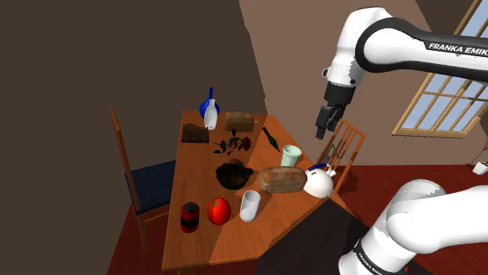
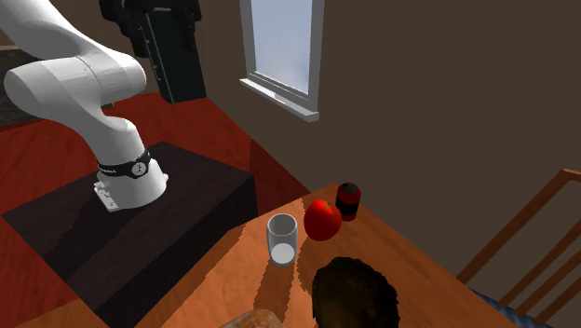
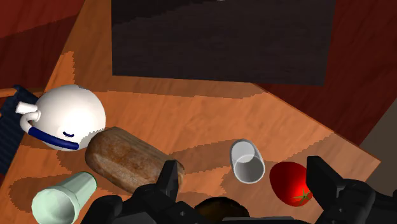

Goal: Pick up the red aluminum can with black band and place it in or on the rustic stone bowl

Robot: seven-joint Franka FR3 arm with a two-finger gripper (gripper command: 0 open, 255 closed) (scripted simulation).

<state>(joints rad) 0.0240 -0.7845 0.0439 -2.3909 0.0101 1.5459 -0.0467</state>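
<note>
The red can with a black band (image 1: 190, 217) stands upright near the table's front corner, at the shoulder view's left, next to a red tomato (image 1: 219, 210). In the second exterior view the can (image 2: 348, 199) stands just behind the tomato (image 2: 322, 220). The dark rough bowl (image 1: 234, 173) sits mid-table, and its rim (image 3: 219, 209) shows between my fingers. My gripper (image 1: 322, 131) hangs high above the table's right edge, far from the can. In the wrist view the gripper (image 3: 244, 168) is open with nothing between its fingers.
Beside the tomato stands a white cup (image 1: 249, 205). A bread loaf (image 1: 282, 180), a white teapot (image 1: 318, 182) and a pale green cup (image 1: 292, 155) lie under the gripper. Bottles, another loaf and a dark rack stand farther back. Chairs flank the table (image 1: 195, 250).
</note>
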